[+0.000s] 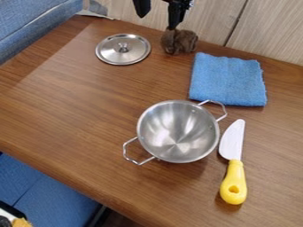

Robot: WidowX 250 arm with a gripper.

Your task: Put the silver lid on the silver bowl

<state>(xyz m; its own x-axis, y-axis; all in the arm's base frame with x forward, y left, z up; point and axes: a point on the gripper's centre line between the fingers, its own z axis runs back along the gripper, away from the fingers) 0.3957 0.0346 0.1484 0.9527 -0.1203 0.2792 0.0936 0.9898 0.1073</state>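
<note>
A brown wooden table (89, 111) is set at a slant, backed at the far side by pale wood-grain panelling (207, 17) (a dark seam is seen running down it). Blue upholstery (29, 26) is placed at far left, more blue seating (47, 190) at near left. Soft light is reflected on the tabletop.

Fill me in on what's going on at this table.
The robot arm's tool hangs over the table's far edge, fingers apart, with nothing visible between them. The silver lid lies on the wooden table, knob up, apart from the two-handled silver bowl, which is uncovered. So the lid is not yet on. A blue cloth, a yellow-handled toy knife and a brown fuzzy bundle also lie there.
</note>
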